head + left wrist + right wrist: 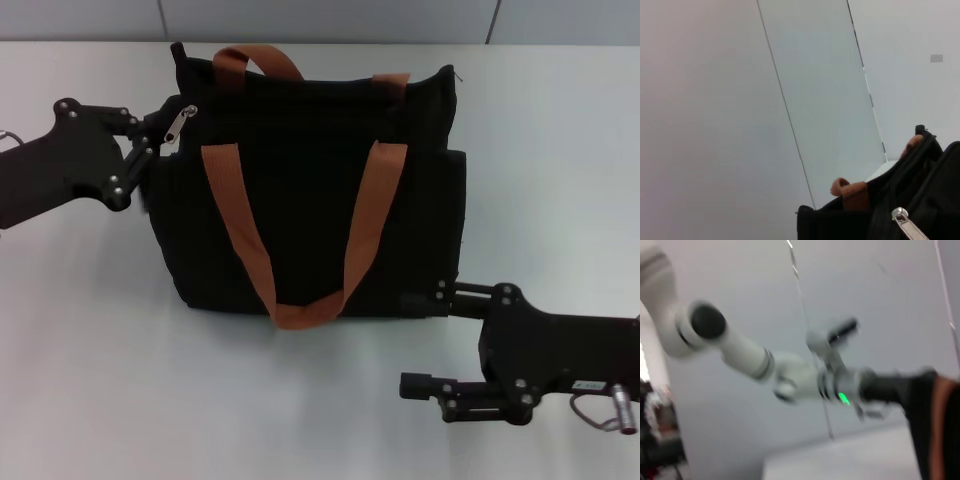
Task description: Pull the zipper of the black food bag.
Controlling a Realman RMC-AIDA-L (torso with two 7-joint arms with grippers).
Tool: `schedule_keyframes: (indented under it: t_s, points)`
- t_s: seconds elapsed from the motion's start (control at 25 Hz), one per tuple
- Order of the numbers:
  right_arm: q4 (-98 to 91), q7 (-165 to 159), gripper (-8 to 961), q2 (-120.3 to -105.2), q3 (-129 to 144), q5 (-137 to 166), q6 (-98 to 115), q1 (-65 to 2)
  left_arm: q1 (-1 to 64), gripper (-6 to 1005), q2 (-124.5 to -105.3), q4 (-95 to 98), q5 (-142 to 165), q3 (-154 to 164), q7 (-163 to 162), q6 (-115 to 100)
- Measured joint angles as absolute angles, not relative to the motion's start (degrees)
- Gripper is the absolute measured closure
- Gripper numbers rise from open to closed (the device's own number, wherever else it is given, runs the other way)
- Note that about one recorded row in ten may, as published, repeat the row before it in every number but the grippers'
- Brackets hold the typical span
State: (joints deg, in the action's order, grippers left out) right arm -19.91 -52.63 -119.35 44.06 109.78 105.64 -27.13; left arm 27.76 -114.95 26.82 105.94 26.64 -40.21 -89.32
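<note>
The table (90,330) is a flat, matte white surface spreading under everything. On it stands the bag (310,180), a boxy tote of soft black fabric set toward the far middle, with a flat pocket sewn on its front. Two long handles (300,250) of woven rust-brown webbing run from its top rim; the near one hangs down the front in a deep U, the far one arches above the rim.

The left gripper (150,135) is a black metal linkage with silver rivets, and it sits against the bag's upper corner on the robot's left, its fingers nearly together right beside the zipper; whether they pinch it cannot be told. The right gripper (440,340) stands wide open by the bag's lower corner on the robot's right, its upper finger touching the fabric, the lower one well clear, holding nothing.

The zipper (178,128) is a small shiny silver tab, slim and oblong, lying tilted on the black corner.
</note>
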Motion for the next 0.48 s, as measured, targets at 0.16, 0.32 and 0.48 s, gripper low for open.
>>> schedule_keyframes:
  t_s: [0.16,0.32,0.48]
  points:
    - [-20.6,-58.7,214,-119.28,44.0,103.7,112.2,-27.6,27.0,973,-115.83,27.2,105.1,26.4,-37.9,-89.5]
    - [-22.7,-72.1,215,-119.23,44.0,95.4,113.3,-29.1,26.8,973,-116.33,27.3,104.8,26.4,-36.0,-89.4]
    - [-25.7,-86.0,215,-119.21,44.3,92.6,112.9,-33.2,26.6,973,-116.6,27.3,104.1,26.4,-35.0,-89.3]
